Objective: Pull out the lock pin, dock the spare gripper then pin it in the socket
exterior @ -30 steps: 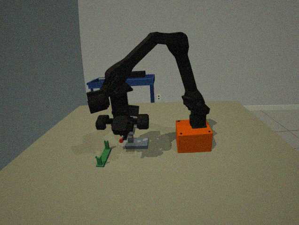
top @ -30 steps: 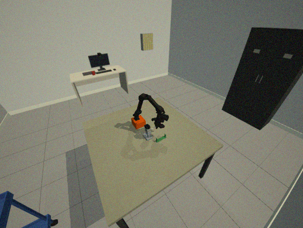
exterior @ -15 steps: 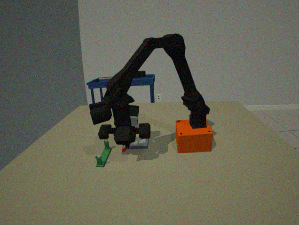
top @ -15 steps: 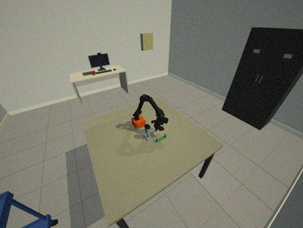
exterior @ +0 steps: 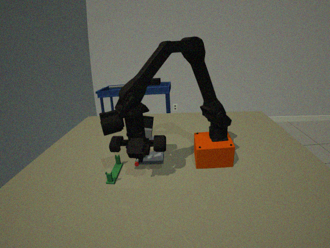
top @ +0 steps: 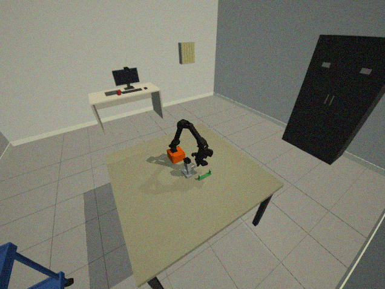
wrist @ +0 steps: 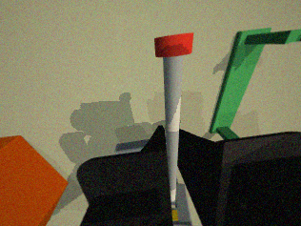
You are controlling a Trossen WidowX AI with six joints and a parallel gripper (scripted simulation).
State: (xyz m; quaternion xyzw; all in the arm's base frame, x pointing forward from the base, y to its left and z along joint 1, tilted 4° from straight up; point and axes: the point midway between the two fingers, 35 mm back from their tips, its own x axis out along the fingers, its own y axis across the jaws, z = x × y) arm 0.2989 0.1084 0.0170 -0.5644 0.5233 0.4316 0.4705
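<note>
My gripper [top: 198,164] [exterior: 139,158] [wrist: 164,129] is shut on the lock pin [exterior: 136,163] [wrist: 172,94], which has a red head and a grey shaft. The grey-blue mount [top: 187,175] [exterior: 153,159] [wrist: 130,145] stands on the table close beside my fingers. The black spare gripper [top: 187,160] [exterior: 148,121] sits on top of the mount's post. In the exterior view my arm hides most of the post and socket. In the wrist view, a small yellow part shows past the pin's far end. I cannot tell whether the pin's tip is in the socket.
A green stand [top: 204,175] [exterior: 115,171] [wrist: 240,80] with two uprights lies beside the mount, with nothing on it. The orange base block [top: 176,155] [exterior: 214,157] [wrist: 26,185] of my arm is on the mount's other side. A blue cart [exterior: 167,92] stands beyond the table.
</note>
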